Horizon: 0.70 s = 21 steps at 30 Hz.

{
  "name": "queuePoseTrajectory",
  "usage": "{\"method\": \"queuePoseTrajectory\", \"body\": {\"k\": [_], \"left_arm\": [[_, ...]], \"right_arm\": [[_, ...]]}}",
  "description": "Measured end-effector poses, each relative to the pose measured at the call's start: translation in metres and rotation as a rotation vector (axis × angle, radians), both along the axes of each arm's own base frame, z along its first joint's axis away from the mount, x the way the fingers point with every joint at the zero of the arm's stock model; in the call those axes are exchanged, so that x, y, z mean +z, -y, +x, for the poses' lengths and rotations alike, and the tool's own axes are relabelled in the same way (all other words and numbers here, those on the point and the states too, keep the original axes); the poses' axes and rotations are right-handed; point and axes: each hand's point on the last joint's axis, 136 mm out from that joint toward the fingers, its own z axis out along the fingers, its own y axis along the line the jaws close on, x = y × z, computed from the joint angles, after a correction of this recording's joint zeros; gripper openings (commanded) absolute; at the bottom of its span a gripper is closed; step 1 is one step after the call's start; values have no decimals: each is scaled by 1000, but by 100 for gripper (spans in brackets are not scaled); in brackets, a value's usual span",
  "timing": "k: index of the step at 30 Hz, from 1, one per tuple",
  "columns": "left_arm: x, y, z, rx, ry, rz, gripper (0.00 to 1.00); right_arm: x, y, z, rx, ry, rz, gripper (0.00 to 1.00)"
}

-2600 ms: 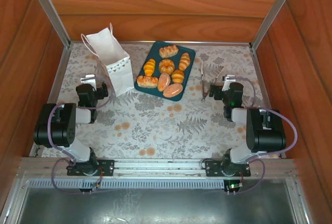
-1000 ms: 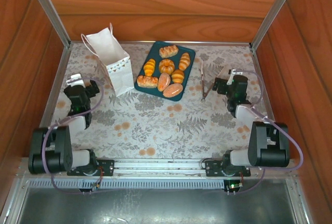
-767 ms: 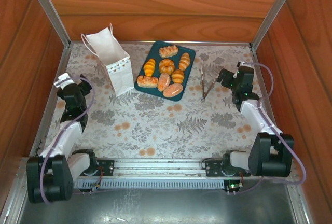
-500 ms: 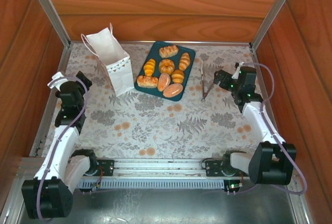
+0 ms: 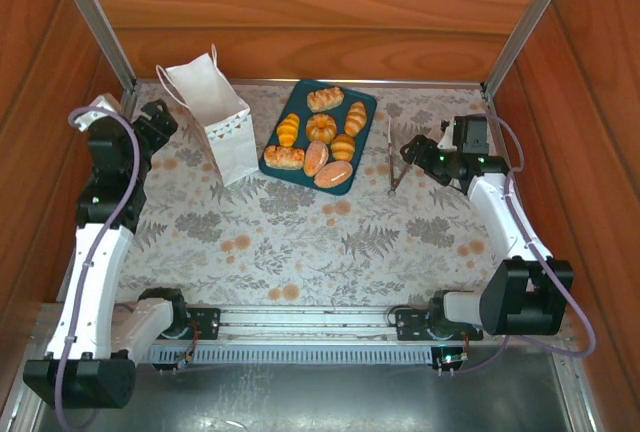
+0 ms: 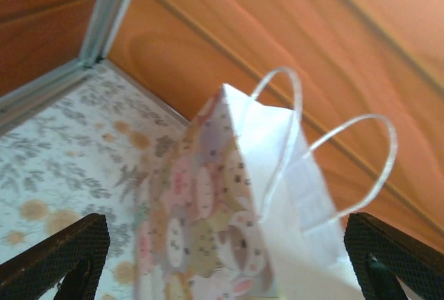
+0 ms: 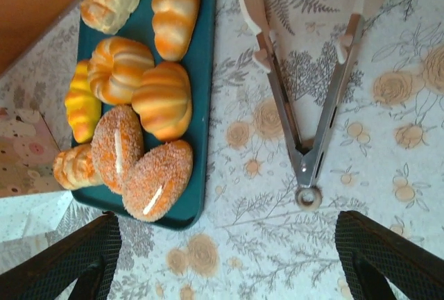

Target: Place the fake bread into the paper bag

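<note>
Teal tray (image 5: 366, 104) sits at the middle of the surface's (image 5: 300, 242) far edge and carries all the fake bread (image 5: 321, 140), eight pieces counted. Paper bag (image 5: 214, 117) stands upright toward the far left corner, mouth up. Steel tongs (image 5: 394, 160) lie between the tray and the far right corner. Left arm is stretched long up the left edge, left fingers (image 5: 157, 118) just beside the bag. Right arm reaches toward the far right, right fingers (image 5: 421, 149) near the tongs and aimed at the tray.

Left wrist: bag (image 6: 222, 196) dead ahead. Left fingers (image 6: 59, 255) spread wide, holding nothing.

Right wrist: bread (image 7: 142, 98) on tray (image 7: 208, 50), tongs (image 7: 305, 161) just beside it. Right fingers (image 7: 76, 255) spread wide, empty.

Judgement: approach step, nothing grasped. Next move calls for the right arm to drop over one piece, likely a loaf at the tray's near edge, and close gently, since the glossy shells may slip. The left arm looks placed to steady the bag or its rim.
</note>
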Motion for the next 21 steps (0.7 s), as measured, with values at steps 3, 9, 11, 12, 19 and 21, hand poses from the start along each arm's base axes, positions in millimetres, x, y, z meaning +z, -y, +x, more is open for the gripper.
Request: {"method": "queuePoseTrajectory", "body": {"k": [3, 9, 11, 12, 19, 21], "left_arm": [[14, 11, 8, -45, 1, -16, 92], [31, 23, 18, -94, -3, -24, 93], [34, 23, 22, -98, -7, -22, 92], [35, 24, 23, -100, -10, -20, 93], [24, 24, 30, -107, -60, 12, 93], [21, 24, 31, -109, -70, 20, 92]], "right_arm": [[2, 1, -4, -5, -30, -35, 89], [-10, 12, 6, -44, -135, -126, 89], [-23, 12, 9, -45, -184, -152, 88], [-29, 12, 10, -46, -208, -163, 88], [-78, -3, 28, -30, -362, -239, 88], [-91, -6, 35, -28, -394, -264, 89]]}}
